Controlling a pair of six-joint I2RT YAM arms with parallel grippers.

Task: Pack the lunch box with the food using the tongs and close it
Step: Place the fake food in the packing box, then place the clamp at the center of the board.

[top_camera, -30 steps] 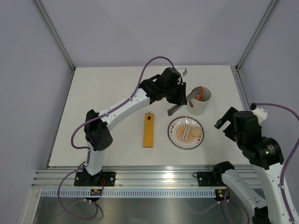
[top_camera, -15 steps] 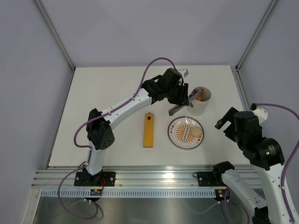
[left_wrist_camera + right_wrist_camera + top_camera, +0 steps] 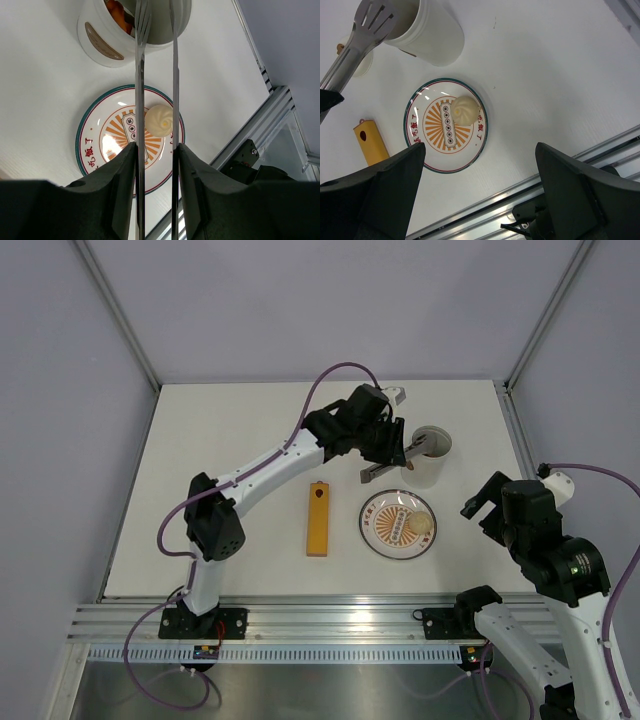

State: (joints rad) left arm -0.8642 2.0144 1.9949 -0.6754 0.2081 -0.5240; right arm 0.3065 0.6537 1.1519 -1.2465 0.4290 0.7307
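Gripping the tongs (image 3: 139, 75) in the left gripper (image 3: 156, 150), tips reaching over the lunch box (image 3: 100, 37).
Hovering the right gripper (image 3: 480, 148), jaws spread wide, to the right of the plate (image 3: 431, 161) bearing the pale bun (image 3: 464, 110), just beside the lunch box.

Counted: one lunch box (image 3: 428, 475), one pair of tongs (image 3: 380, 470), one patterned plate (image 3: 378, 528) and one orange bar (image 3: 317, 520). One pale ball of food (image 3: 421, 525) is recorded on the plate; orange-red pieces (image 3: 116, 12) are seen inside the lunch box, but their number cannot be determined. Two grippers are noted: one left gripper (image 3: 156, 185) and one right gripper (image 3: 480, 195).
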